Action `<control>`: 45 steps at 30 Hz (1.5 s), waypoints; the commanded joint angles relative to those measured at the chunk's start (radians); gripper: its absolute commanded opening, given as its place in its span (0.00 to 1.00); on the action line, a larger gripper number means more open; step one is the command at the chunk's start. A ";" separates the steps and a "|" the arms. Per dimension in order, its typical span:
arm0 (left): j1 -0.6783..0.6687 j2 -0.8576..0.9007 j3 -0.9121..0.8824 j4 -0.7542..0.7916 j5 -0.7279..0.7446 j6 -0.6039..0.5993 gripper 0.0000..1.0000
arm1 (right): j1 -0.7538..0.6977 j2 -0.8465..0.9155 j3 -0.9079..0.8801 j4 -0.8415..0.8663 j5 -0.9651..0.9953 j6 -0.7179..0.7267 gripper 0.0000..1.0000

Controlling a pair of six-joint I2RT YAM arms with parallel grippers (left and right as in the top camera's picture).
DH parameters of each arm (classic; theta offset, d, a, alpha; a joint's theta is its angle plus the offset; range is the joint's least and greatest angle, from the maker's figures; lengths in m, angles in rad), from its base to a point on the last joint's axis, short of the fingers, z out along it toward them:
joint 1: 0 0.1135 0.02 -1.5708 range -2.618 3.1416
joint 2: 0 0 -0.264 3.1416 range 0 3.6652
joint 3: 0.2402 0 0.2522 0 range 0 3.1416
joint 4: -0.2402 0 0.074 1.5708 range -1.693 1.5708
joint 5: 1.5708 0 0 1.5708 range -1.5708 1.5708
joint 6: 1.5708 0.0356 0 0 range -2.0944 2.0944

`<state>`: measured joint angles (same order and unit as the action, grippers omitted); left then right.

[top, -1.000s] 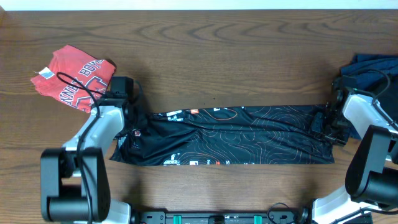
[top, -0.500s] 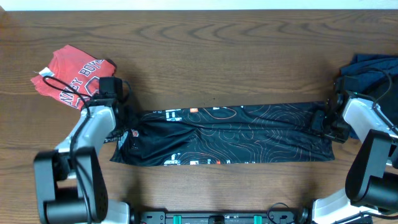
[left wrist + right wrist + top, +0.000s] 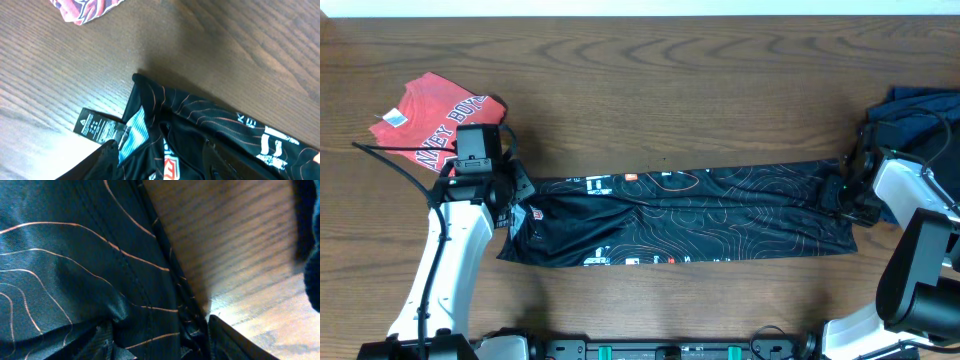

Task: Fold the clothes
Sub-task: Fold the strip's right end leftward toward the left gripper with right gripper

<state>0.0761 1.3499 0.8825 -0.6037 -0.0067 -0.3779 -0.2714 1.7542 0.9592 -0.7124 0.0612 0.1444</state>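
A black shirt (image 3: 690,220) with thin orange lines and white logos lies folded into a long strip across the table. My left gripper (image 3: 518,200) is at its left end. In the left wrist view its fingers (image 3: 162,160) are part open above the collar area of the black shirt (image 3: 200,125), next to a label (image 3: 100,127). My right gripper (image 3: 842,198) is at the strip's right end. In the right wrist view its fingers (image 3: 165,340) are closing on bunched cloth of the black shirt (image 3: 75,255).
A folded red shirt (image 3: 435,125) with white lettering lies at the back left; its edge shows in the left wrist view (image 3: 85,7). A dark blue garment (image 3: 920,115) is heaped at the far right edge, behind my right arm.
My left arm swung out to the left and its gripper rose above the shirt's left end. My right gripper has hardly moved.
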 commanded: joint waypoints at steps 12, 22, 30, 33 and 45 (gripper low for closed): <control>0.002 -0.008 0.001 -0.045 -0.001 -0.002 0.56 | 0.002 0.060 -0.105 0.067 -0.076 -0.030 0.44; 0.002 -0.008 0.001 -0.066 -0.001 -0.002 0.56 | 0.002 0.060 -0.105 0.086 -0.168 -0.056 0.16; 0.002 -0.008 0.001 -0.069 -0.001 -0.002 0.56 | -0.001 0.060 -0.097 0.097 -0.150 -0.054 0.01; 0.002 -0.008 0.001 -0.070 -0.001 -0.002 0.56 | -0.010 0.054 -0.066 0.072 -0.084 -0.022 0.01; 0.002 -0.008 0.001 -0.078 -0.001 -0.002 0.56 | 0.065 -0.057 0.249 -0.234 0.018 0.014 0.01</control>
<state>0.0761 1.3502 0.8825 -0.6750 -0.0059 -0.3779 -0.2562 1.7519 1.1534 -0.9249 0.0505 0.1429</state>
